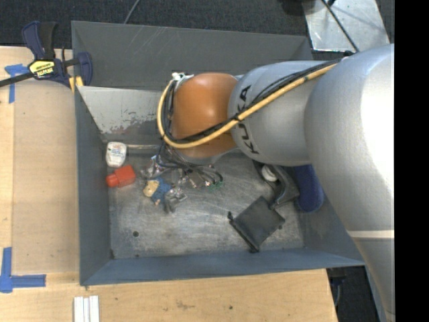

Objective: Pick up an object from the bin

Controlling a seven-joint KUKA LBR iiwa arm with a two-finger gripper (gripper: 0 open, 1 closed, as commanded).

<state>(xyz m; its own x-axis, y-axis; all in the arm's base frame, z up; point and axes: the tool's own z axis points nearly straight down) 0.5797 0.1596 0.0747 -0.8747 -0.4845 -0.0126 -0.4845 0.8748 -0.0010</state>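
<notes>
My gripper (178, 172) reaches down into the left middle of the bin, mostly hidden under the arm's orange cover. Right below it lies a small blue and yellow thing (155, 189) with a bit of metal beside it, touching or nearly touching the gripper. A red block (121, 177) lies a short way to the left. Above that, near the bin's back wall, sits a small white tag-like object (116, 153).
A flat black case (258, 221) lies at the front right of the bin floor. A dark blue object (309, 188), a black curved handle (285, 190) and a small white piece (268, 174) sit under the arm at the right.
</notes>
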